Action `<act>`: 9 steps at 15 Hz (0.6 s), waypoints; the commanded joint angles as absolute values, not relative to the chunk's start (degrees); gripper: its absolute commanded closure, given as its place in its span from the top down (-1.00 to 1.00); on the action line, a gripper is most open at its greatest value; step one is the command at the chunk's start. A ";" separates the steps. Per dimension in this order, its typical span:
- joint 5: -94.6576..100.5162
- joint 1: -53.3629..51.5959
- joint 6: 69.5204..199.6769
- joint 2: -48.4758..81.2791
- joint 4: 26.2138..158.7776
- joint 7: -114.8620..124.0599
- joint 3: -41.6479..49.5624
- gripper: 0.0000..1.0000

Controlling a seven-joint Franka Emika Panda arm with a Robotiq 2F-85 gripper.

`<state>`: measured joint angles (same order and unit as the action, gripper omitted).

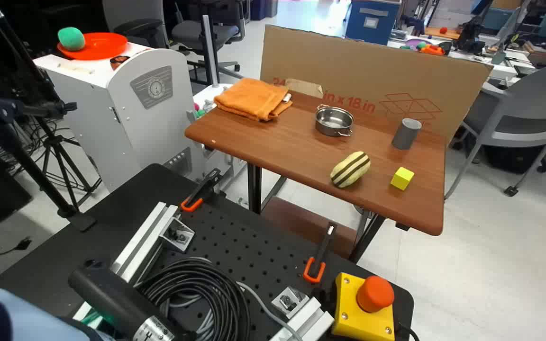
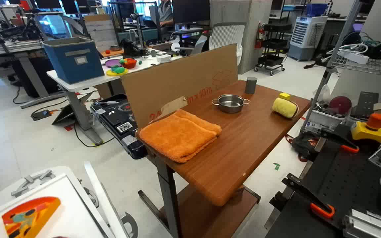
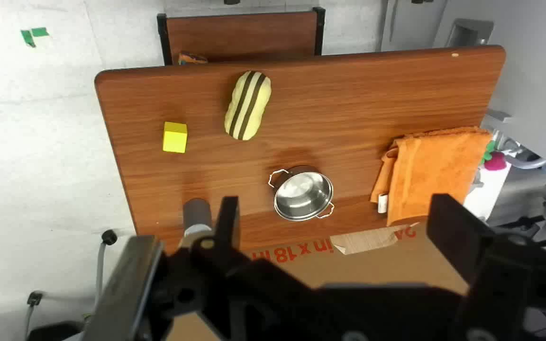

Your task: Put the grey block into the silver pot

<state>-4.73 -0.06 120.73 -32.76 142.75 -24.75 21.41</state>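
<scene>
Gripper (image 3: 333, 203) sits closest to us in the wrist view, fingers (image 3: 455, 237) wide apart. Grey block (image 1: 406, 134) stands upright on the table (image 1: 273, 142) in both exterior views, apart from the pot (image 2: 231, 103); in the wrist view we see it at the pot's nine o'clock, partly hidden by the gripper. From the pot we log: yellow cube (image 3: 175, 137) at ten, striped thing (image 3: 248, 105) at eleven, orange towel (image 3: 436, 173) at three.

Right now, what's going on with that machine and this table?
The robot's gripper is open and holds nothing yet. The goal is to put the grey block into the silver pot; the block stands upright on the table, apart from the pot. A yellow cube, a striped object and an orange cloth lie there too.
</scene>
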 commanded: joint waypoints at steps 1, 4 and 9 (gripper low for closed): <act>-5.80 1.62 120.50 -32.38 142.61 -25.58 19.93 1.00; -5.80 1.62 120.50 -32.38 142.61 -25.58 19.93 1.00; -5.59 1.43 123.68 -27.68 141.25 -24.16 18.81 1.00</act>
